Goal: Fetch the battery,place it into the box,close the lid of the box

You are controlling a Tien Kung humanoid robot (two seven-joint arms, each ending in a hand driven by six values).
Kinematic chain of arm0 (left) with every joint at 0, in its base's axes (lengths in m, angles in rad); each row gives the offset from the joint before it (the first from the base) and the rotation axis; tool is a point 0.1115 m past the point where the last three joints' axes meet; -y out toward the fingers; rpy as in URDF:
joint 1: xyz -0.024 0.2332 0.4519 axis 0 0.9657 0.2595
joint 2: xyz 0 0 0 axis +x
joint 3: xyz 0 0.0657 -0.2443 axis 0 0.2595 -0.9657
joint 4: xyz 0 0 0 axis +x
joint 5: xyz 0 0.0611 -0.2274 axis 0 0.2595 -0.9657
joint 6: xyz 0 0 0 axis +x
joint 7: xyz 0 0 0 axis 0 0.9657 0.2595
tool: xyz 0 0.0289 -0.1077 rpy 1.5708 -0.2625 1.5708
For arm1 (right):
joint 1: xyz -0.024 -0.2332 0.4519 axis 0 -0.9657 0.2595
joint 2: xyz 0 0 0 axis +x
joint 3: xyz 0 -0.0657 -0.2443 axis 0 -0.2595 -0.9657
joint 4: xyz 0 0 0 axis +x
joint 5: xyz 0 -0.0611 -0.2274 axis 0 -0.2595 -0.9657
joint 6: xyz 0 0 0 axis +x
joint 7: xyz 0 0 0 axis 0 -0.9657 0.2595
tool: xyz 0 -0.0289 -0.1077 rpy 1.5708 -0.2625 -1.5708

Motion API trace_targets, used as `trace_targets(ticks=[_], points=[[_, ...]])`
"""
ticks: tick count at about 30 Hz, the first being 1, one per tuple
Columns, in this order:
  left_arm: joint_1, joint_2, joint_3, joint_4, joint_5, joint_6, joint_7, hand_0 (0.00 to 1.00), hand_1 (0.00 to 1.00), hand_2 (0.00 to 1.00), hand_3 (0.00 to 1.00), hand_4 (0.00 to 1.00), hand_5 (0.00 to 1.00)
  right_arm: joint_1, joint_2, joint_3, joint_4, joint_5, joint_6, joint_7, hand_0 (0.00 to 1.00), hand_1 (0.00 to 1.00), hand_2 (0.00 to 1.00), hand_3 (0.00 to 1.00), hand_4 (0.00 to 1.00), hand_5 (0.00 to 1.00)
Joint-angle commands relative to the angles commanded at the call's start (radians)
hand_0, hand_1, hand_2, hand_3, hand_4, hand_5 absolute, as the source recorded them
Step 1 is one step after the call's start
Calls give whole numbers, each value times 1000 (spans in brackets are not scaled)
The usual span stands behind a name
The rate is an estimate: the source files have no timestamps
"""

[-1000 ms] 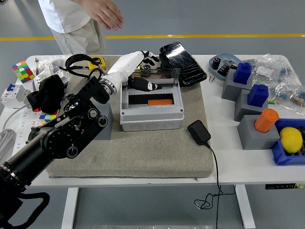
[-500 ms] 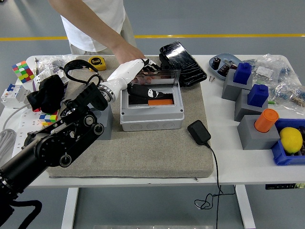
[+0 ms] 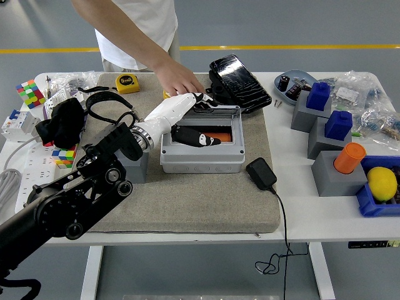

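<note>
The grey box (image 3: 201, 157) stands on the grey mat (image 3: 187, 200), with an orange battery (image 3: 220, 137) lying inside it. Its clear lid (image 3: 220, 115) tilts forward over the opening, partly lowered. My left hand (image 3: 206, 120), white with black fingers (image 3: 199, 138), reaches in from the left and grips the lid, thumb under it and fingers over its far edge. A person's hand (image 3: 180, 80) rests just behind my hand at the back of the box. My right arm is out of view.
A black charger (image 3: 261, 173) with its cable lies right of the box. A black case (image 3: 239, 82) leans behind it. Grey blocks (image 3: 336, 170) with blue and orange pieces and a blue bin holding a lemon (image 3: 382, 183) stand at right. A tape measure (image 3: 128, 81), a black cloth (image 3: 61, 119) and a cube (image 3: 27, 92) lie at left.
The lid has swung down from upright towards the box with my left hand on it. The person has leaned in and put a hand behind the box.
</note>
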Motion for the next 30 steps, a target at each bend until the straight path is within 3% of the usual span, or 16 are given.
trace_targets(ticks=[9, 16, 19, 25, 30], points=[[20, 23, 34, -5, -34, -6, -1, 627, 674, 688, 740, 998, 375, 2, 2, 6, 0, 0, -1, 1, 611, 660, 682, 586, 985, 554], [60, 27, -33, -73, -45, 16, -44, 619, 671, 687, 740, 998, 377, 2, 3, 10, 0, -6, -1, 0, 610, 660, 682, 586, 985, 555], [97, 24, -88, -108, -89, 50, -105, 619, 671, 687, 740, 998, 377, 2, 4, 12, 0, -8, -1, 0, 610, 660, 682, 586, 985, 555], [202, -3, -240, -120, -295, 152, -311, 581, 665, 674, 733, 998, 381, 3, 7, 20, 0, -15, -1, -2, 610, 659, 682, 586, 985, 555], [282, -25, -369, -117, -496, 166, -443, 553, 650, 633, 685, 998, 381, 6, 9, 28, 0, -19, -2, -2, 610, 658, 682, 585, 985, 555]])
